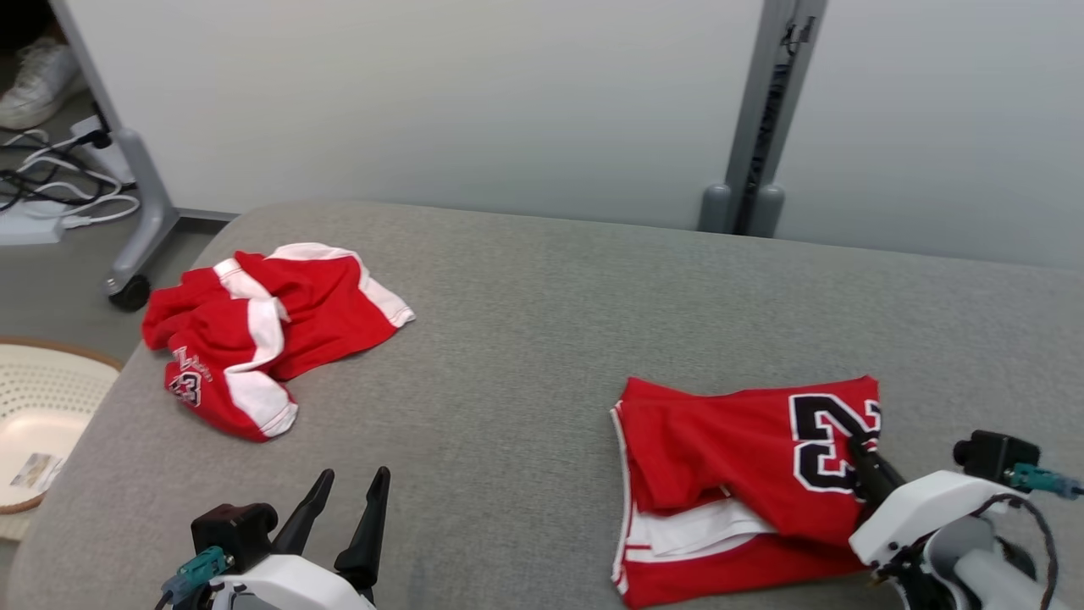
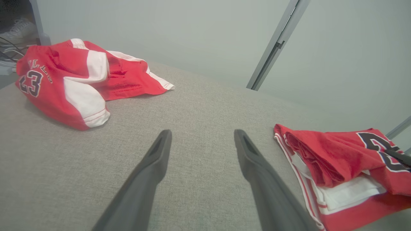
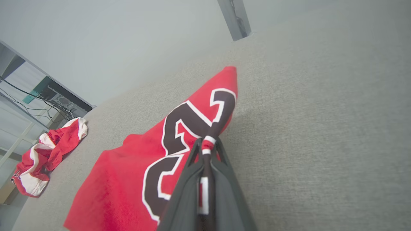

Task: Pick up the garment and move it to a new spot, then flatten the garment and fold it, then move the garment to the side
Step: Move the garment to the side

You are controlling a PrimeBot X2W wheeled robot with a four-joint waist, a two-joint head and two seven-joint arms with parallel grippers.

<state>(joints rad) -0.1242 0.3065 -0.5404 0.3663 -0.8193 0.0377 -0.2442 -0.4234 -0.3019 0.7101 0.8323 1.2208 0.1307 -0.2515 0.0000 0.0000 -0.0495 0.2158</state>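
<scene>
One garment [image 1: 728, 440], edge in R gripper [image 3: 207, 143]

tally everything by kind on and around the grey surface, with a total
red garments: 2, crumpled garment and folded garment
end effectors: 2, left end effector and right end effector
basket: 1
shoe: 1
total: 6

You are looking at a black, white-edged "23" on the crumpled red garment [image 1: 254, 339] near the left edge of the grey padded surface [image 1: 525, 339]; the script above it is blurring past reading. You are seeing a large "2" and part of a "3" on the folded red garment [image 1: 728, 449] near the right front corner.
</scene>
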